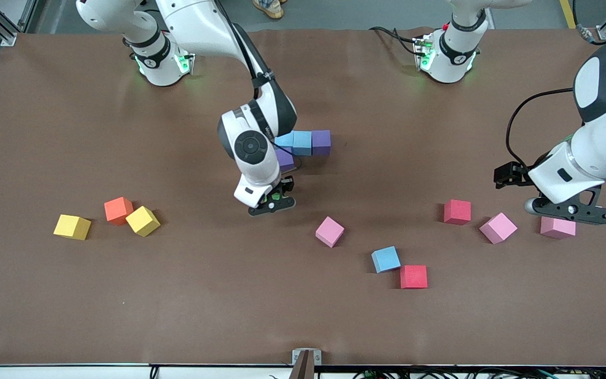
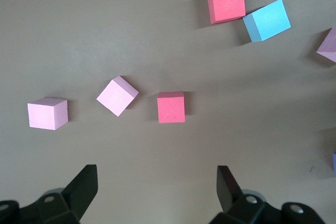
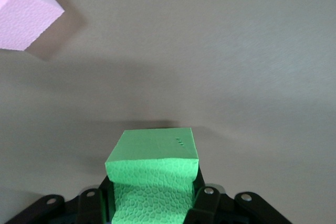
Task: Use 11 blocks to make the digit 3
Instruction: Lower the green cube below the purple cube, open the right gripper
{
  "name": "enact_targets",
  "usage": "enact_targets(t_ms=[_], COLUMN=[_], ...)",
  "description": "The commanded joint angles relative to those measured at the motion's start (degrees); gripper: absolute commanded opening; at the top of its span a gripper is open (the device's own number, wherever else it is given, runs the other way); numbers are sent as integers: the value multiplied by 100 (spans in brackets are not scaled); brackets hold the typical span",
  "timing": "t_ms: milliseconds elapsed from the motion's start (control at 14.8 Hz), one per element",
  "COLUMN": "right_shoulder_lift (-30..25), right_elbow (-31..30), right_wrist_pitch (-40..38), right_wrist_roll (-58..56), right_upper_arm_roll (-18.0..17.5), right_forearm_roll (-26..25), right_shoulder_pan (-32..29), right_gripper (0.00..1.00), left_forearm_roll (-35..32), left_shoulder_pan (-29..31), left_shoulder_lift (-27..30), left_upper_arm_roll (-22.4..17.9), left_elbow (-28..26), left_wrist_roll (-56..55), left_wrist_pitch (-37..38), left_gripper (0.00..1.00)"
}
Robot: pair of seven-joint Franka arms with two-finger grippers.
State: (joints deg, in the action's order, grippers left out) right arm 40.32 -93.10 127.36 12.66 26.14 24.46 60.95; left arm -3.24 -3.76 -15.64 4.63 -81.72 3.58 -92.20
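My right gripper (image 1: 273, 204) (image 3: 152, 203) is shut on a green block (image 3: 153, 174) (image 1: 275, 196), low over the table's middle. Just farther from the front camera, two light blue blocks (image 1: 293, 142) and a purple block (image 1: 321, 142) form a row, with another purple block (image 1: 284, 159) under its end, partly hidden by the arm. Loose blocks: orange (image 1: 118, 210), two yellow (image 1: 142, 220) (image 1: 72, 227), bright pink (image 1: 330, 231), red (image 1: 457, 211) (image 2: 171, 107), light blue (image 1: 385, 259) (image 2: 266, 20), red (image 1: 413, 276) (image 2: 226, 3). My left gripper (image 1: 566, 213) (image 2: 157, 187) hangs open and holds nothing.
Two paler mauve-pink cubes (image 1: 498, 227) (image 1: 557, 227) lie at the left arm's end; the left gripper is over the outer one. The orange and yellow blocks cluster toward the right arm's end. A small metal bracket (image 1: 306, 357) sits at the table's near edge.
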Motion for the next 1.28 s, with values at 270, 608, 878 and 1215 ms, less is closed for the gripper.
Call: enact_targets(t_ms=[270, 608, 878, 1215], right_shoulder_lift=[99, 81, 81, 64], right_elbow=[-93, -375, -480, -709], right_wrist_pitch=[96, 105, 149, 325], right_wrist_roll=[607, 607, 607, 615], right_upper_arm_roll=[-197, -197, -197, -188], right_forearm_roll=[191, 191, 191, 191], right_shoulder_pan=[162, 417, 488, 576], right_gripper=[19, 19, 19, 20], left_forearm_roll=[-10, -10, -10, -10], left_shoulder_pan=[16, 7, 7, -2], left_shoulder_lift=[61, 61, 52, 61], left_upper_arm_roll=[20, 20, 20, 20], left_elbow=[-81, -90, -90, -90], left_wrist_roll=[12, 12, 20, 12], left_wrist_pitch=[-18, -18, -18, -18], left_gripper=[100, 100, 100, 100])
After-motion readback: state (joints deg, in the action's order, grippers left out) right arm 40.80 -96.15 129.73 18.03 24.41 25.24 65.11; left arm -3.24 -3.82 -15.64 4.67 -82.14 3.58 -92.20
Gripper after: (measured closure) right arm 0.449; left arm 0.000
